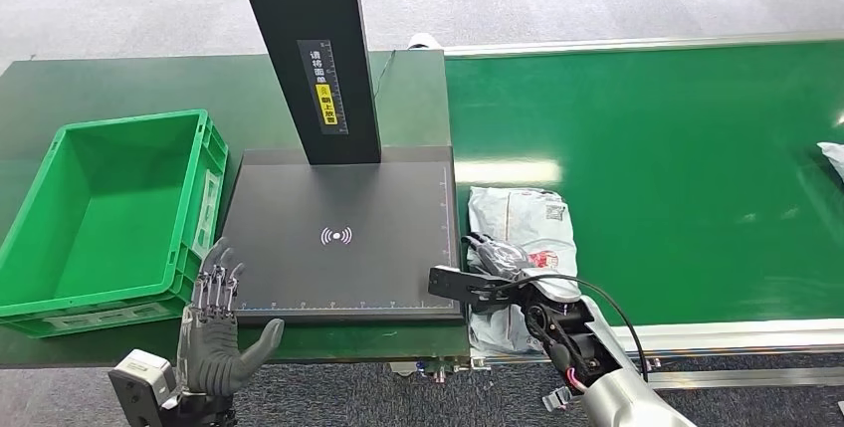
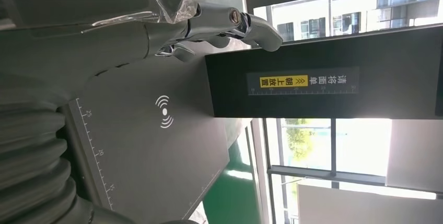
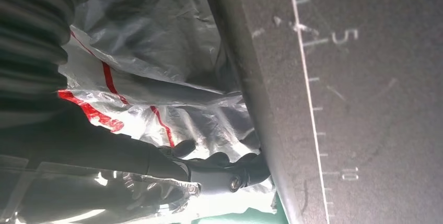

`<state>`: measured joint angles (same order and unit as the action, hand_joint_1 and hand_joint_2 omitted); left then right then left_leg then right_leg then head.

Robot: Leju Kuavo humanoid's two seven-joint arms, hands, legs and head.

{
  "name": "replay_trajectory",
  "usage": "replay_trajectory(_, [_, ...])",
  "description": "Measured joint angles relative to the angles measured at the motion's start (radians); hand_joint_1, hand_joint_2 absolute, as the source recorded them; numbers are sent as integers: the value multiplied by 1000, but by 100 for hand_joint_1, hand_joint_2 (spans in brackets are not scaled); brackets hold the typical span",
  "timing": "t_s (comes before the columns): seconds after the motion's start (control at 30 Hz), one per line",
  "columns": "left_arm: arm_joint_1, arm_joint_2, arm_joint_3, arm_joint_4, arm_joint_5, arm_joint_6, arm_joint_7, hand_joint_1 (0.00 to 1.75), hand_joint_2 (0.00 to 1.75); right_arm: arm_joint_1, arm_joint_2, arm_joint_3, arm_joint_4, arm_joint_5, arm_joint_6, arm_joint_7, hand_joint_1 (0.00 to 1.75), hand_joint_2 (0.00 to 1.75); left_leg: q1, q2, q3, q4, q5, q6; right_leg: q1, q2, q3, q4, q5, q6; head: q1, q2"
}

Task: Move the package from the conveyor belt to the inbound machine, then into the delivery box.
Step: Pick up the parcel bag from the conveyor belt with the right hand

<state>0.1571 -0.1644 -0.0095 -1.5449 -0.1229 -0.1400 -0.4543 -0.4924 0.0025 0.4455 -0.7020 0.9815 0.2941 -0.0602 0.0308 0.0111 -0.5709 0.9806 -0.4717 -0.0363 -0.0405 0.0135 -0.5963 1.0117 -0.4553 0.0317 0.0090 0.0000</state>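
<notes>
A white plastic package (image 1: 523, 218) with red print lies on the green conveyor belt (image 1: 677, 168), right against the black plate of the inbound machine (image 1: 338, 278). My right hand (image 1: 493, 268) is on the package's near left part. In the right wrist view its dark fingers (image 3: 219, 158) dig into the crinkled plastic of the package (image 3: 156, 51) beside the plate's edge (image 3: 376, 104), and the thumb is apart from them. My left hand (image 1: 214, 332) is raised at the plate's front left corner, fingers spread, holding nothing. The green delivery box (image 1: 214, 178) is empty.
The machine's black post (image 1: 309, 49) rises from the back of the plate and carries a yellow label (image 2: 282, 81). The box stands directly left of the plate. Another white package (image 1: 831, 158) pokes in at the belt's right edge. Grey floor lies beyond the belt.
</notes>
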Motion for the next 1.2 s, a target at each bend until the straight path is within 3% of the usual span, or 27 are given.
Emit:
replay_trajectory(0.2, [-3, 0, -2, 1, 4, 12, 7, 0, 175, -34, -3, 68, 63, 48, 70, 29, 0, 175, 0, 0, 1, 0, 0, 0, 0, 0, 0, 0, 0, 0, 0, 0])
replay_trajectory(0.47, [-29, 2, -22, 28, 22, 36, 8, 0, 175, -134, -51, 222, 134, 43, 211, -66, 2, 175, 0, 3, 6, 0, -1, 0, 0, 3, 4, 0, 0, 0, 0, 0])
replay_trajectory(0.6, [-42, 5, -34, 39, 31, 43, 10, 0, 175, -173, -81, 307, 148, 17, 283, -112, 171, 175, 0, 3, 6, 0, -1, 0, 0, 3, 4, 0, 0, 0, 0, 0])
replay_trajectory(0.83, [-52, 13, -52, 50, 46, 63, 16, 0, 175, -226, -112, 444, 152, -69, 324, -122, 175, 175, 0, 1, 8, 0, -1, 0, 0, 2, 7, 0, 0, 0, 0, 0])
replay_trajectory(1.2, [-39, 19, -53, 50, 47, 74, 18, 0, 175, -262, -112, 543, 155, -130, 299, -86, 175, 175, 0, 1, 10, 0, -1, 0, 0, 2, 9, 0, 0, 0, 0, 0])
